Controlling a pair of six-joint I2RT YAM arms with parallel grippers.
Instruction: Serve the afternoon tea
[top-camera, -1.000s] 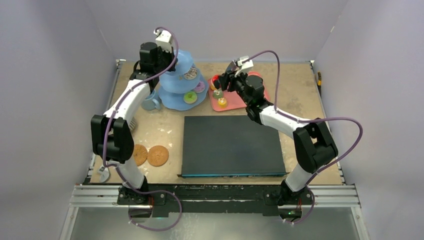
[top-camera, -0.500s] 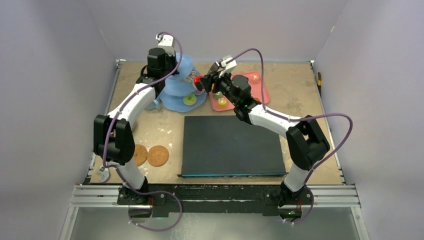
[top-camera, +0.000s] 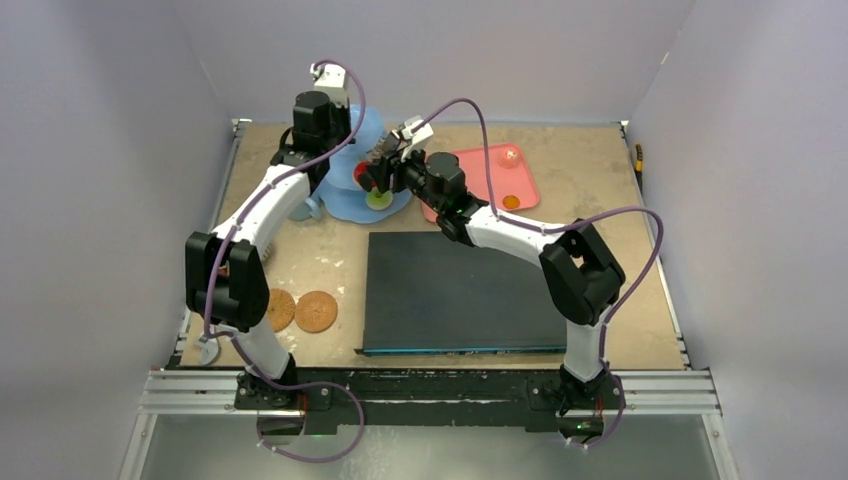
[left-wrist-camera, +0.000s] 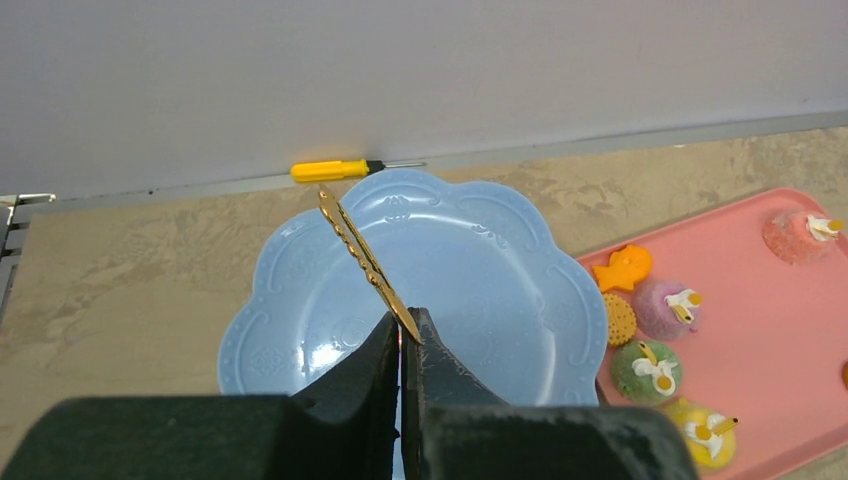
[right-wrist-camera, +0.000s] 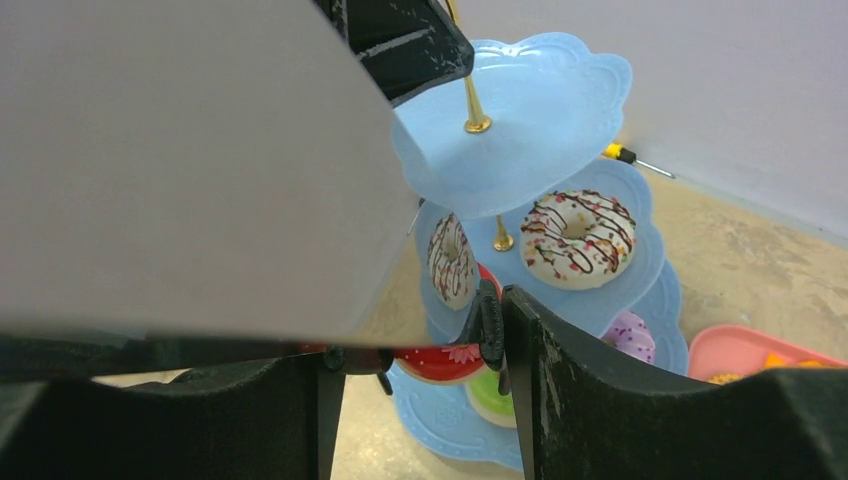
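Observation:
The light-blue three-tier stand (top-camera: 345, 203) stands at the back left. My left gripper (top-camera: 328, 122) is above it, shut on its gold top rod (left-wrist-camera: 358, 247) over the top tier (left-wrist-camera: 490, 290). My right gripper (top-camera: 388, 170) holds black tongs (right-wrist-camera: 489, 325) that pinch a red cake (right-wrist-camera: 440, 363) beside the lower tiers. White drizzled cakes (right-wrist-camera: 578, 236), a purple cake (right-wrist-camera: 630, 334) and a green one (right-wrist-camera: 488, 396) sit on the tiers. Several cakes (left-wrist-camera: 645, 370) lie on the pink tray (left-wrist-camera: 780, 330). The light-blue mug (top-camera: 303, 207) is partly hidden by the left arm.
A black mat (top-camera: 460, 290) lies at the table's middle front. Two round brown biscuits (top-camera: 300, 311) lie front left. A yellow screwdriver (left-wrist-camera: 335, 170) lies by the right wall near the back corner. The pink tray (top-camera: 525, 180) is right of the stand.
My right gripper has moved left from the pink tray to the stand, carrying the red cake in the tongs. My left gripper has shifted slightly right onto the stand's top rod.

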